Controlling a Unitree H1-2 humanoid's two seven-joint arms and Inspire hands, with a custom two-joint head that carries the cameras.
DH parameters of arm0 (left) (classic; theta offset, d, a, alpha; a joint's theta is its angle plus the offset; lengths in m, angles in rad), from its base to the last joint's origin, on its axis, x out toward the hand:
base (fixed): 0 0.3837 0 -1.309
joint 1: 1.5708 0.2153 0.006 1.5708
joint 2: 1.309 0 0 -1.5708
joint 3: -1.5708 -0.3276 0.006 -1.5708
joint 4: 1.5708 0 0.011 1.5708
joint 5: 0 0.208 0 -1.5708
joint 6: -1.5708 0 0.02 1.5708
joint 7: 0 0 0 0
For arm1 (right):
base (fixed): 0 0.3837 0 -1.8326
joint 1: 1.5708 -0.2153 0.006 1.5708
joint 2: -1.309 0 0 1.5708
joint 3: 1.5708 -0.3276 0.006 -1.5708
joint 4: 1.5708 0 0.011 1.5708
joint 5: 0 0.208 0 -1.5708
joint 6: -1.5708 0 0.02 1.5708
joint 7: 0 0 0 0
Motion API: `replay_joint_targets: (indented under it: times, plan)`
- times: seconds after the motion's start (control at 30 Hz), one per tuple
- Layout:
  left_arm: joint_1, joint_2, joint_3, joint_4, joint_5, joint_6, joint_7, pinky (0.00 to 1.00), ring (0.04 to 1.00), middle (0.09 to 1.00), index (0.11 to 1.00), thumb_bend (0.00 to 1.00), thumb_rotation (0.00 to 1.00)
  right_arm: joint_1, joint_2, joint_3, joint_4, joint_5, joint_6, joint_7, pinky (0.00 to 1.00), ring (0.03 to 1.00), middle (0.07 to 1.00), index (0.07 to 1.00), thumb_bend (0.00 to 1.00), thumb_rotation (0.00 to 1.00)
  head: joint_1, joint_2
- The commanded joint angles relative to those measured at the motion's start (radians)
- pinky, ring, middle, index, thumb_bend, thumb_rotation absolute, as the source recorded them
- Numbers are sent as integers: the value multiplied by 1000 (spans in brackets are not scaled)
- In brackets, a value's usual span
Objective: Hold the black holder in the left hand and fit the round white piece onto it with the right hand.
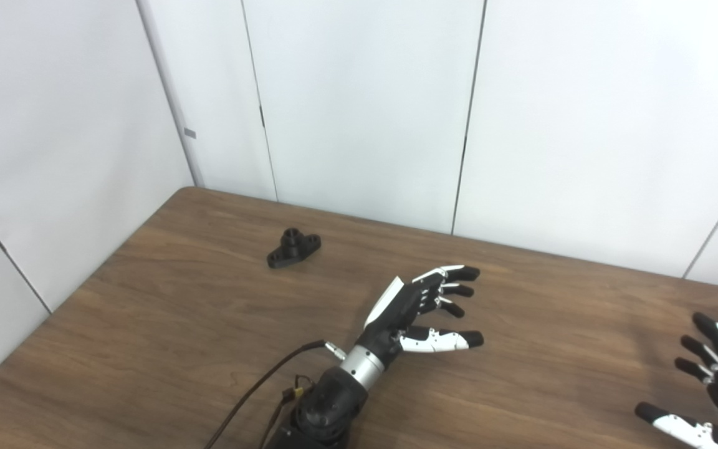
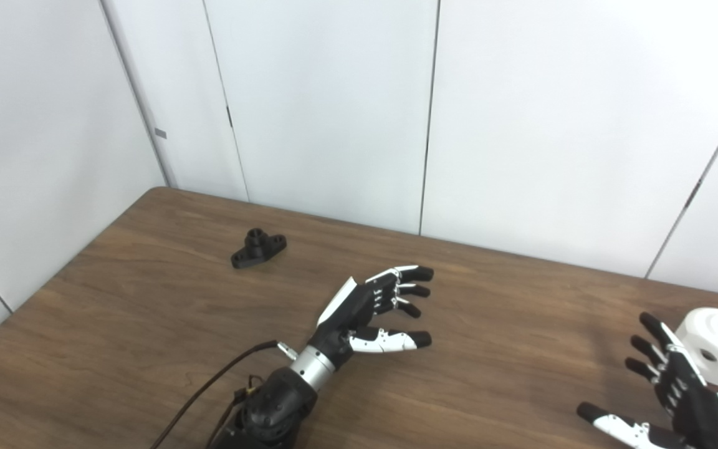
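The black holder (image 1: 294, 247) lies on the wooden table (image 1: 166, 349) at the far left, a flat flange with a short round post; it also shows in the right eye view (image 2: 258, 247). My left hand (image 1: 418, 308) is open and empty over the table's middle, well to the right of and nearer than the holder. The round white piece (image 2: 715, 347), with a hole in its top, sits at the right edge. My right hand (image 2: 677, 390) is open and empty just in front of and left of it, apart from it.
White wall panels (image 1: 359, 106) stand close behind the table's far edge and along its left side. A dark cable (image 1: 259, 390) runs from my left wrist down to the bottom edge.
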Motion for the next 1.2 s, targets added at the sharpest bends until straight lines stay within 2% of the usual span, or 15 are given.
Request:
replay_joint_targets:
  times: [0.0, 0.3, 0.5, 0.63, 0.77, 0.87, 1.03, 1.17]
  plan:
    - [22, -9, -3, 48, -3, -26, 16, 593, 769, 836, 796, 820, 177, -28, -25, -6, -23, 0, -50, 1, 801, 880, 958, 913, 713, 17, -1, 1]
    - [24, -11, -3, 28, 12, -8, 30, 587, 762, 828, 781, 801, 158, -24, -35, -4, -19, 4, -62, 5, 824, 887, 962, 921, 694, 0, 10, 3]
    - [17, -3, 13, -14, 0, 34, 31, 556, 714, 803, 760, 766, 66, -28, -36, -7, -16, 8, -63, 3, 820, 882, 967, 924, 681, 0, 17, 0]
    - [5, 46, 19, -52, -9, 54, -4, 546, 663, 770, 740, 752, 8, -31, -38, -8, -11, 12, -69, 5, 818, 870, 972, 928, 666, 0, 13, 1]
    - [-14, 116, 11, -67, 67, 5, -2, 537, 663, 725, 698, 696, 0, -32, -44, -13, 5, 24, -82, 10, 813, 872, 967, 923, 661, 0, 17, 3]
    - [-30, 166, 10, -84, 107, -9, -1, 515, 666, 720, 685, 669, 0, -33, -46, -14, 3, 30, -81, 13, 814, 870, 968, 925, 659, 0, 24, 5]
    - [-45, 226, 23, -136, 155, 38, 8, 566, 702, 731, 708, 696, 0, -31, -48, -15, 8, 28, -81, 15, 804, 873, 966, 933, 653, 0, 30, 5]
    - [-63, 274, 44, -167, 151, 62, -7, 571, 713, 755, 727, 705, 0, -29, -49, -16, 3, 29, -73, 17, 811, 874, 981, 931, 647, 0, 33, 7]
